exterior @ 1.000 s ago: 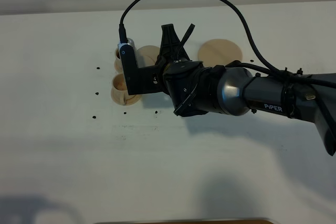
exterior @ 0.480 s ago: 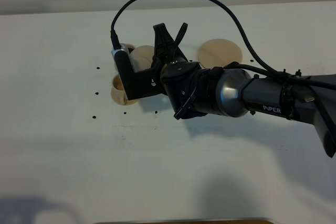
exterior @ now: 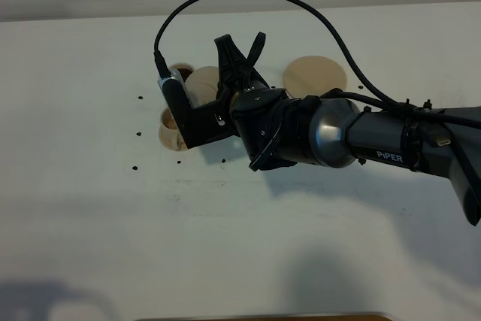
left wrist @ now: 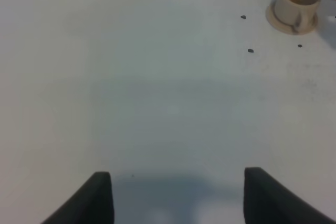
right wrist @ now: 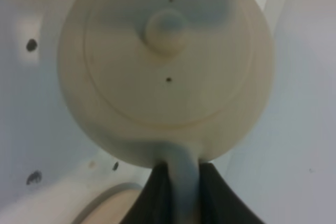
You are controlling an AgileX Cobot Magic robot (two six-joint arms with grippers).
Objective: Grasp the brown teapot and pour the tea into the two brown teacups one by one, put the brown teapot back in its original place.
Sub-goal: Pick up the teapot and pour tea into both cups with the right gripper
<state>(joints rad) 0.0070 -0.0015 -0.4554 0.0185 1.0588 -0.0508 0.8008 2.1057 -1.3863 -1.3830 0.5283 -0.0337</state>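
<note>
My right gripper (exterior: 229, 73) reaches across to the left and is shut on the loop handle of the brown teapot (exterior: 203, 80). It holds the pot tilted in the air beside the two brown teacups. The far teacup (exterior: 179, 71) peeks out behind the wrist camera, and the near teacup (exterior: 170, 127) stands on its saucer. The right wrist view shows the teapot's lid and knob (right wrist: 165, 27), with the handle between the fingers (right wrist: 157, 192). The large saucer (exterior: 316, 74) lies bare to the right. My left gripper (left wrist: 176, 182) is open and empty over bare table, far from the cups (left wrist: 299, 3). No tea is visible.
The white table (exterior: 240, 238) has several small dark holes around the cups (exterior: 140, 134). The right arm's black cable (exterior: 301, 1) arches over the saucer area. A wooden edge (exterior: 263, 317) shows at the very front.
My right gripper has carried the teapot a little to the left and tilted it further toward the near teacup. The cups and the large saucer have not moved.
</note>
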